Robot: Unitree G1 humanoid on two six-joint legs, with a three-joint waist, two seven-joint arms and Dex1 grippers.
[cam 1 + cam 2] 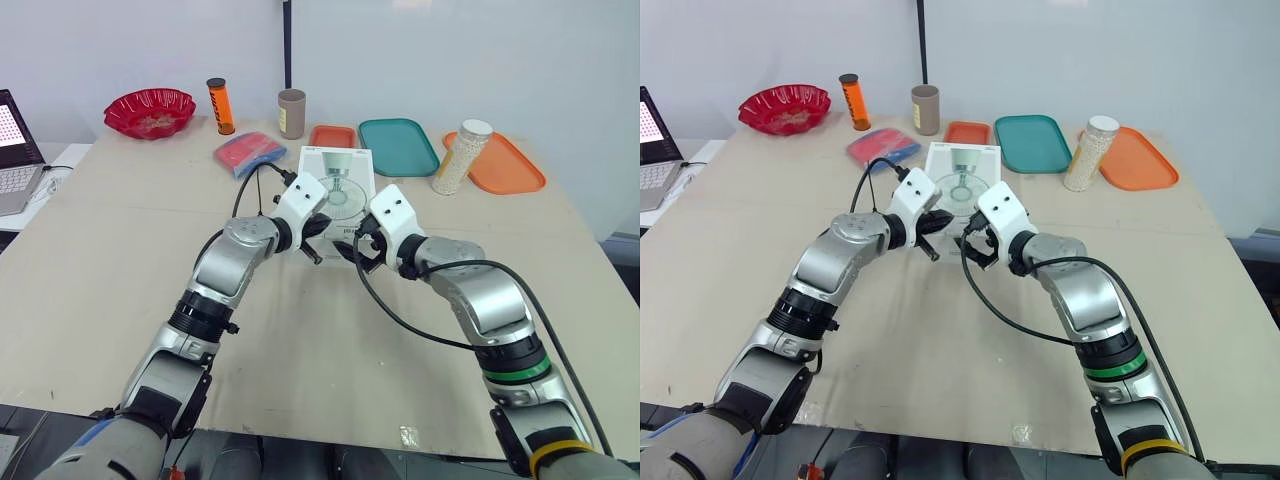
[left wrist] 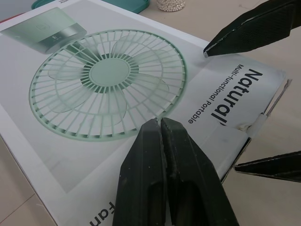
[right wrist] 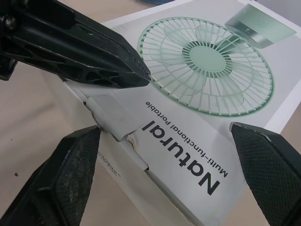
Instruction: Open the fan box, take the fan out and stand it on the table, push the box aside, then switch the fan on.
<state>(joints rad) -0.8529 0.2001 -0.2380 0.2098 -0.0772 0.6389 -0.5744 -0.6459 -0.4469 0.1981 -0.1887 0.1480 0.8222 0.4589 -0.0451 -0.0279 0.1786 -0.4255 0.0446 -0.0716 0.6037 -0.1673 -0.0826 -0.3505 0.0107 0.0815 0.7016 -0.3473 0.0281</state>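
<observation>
The white fan box (image 1: 337, 178), printed with a green fan, lies flat at the middle of the table (image 1: 120, 250). My left gripper (image 1: 318, 238) is shut, and its tip (image 2: 160, 126) rests on the box's top near the end closest to me. My right gripper (image 3: 164, 129) is open and straddles that same near end, one finger (image 3: 66, 183) on each side. In the right wrist view the end flap (image 3: 113, 123) looks creased and slightly lifted at one corner. The fan itself is hidden inside the box.
Along the table's far side stand a red bowl (image 1: 150, 110), an orange bottle (image 1: 219, 105), a brown cup (image 1: 291, 113), a blue-and-red packet (image 1: 247, 152), a small orange tray (image 1: 333, 136), a teal tray (image 1: 398, 146), a jar (image 1: 460, 157) and an orange tray (image 1: 505, 168). A laptop (image 1: 15, 150) sits at the left.
</observation>
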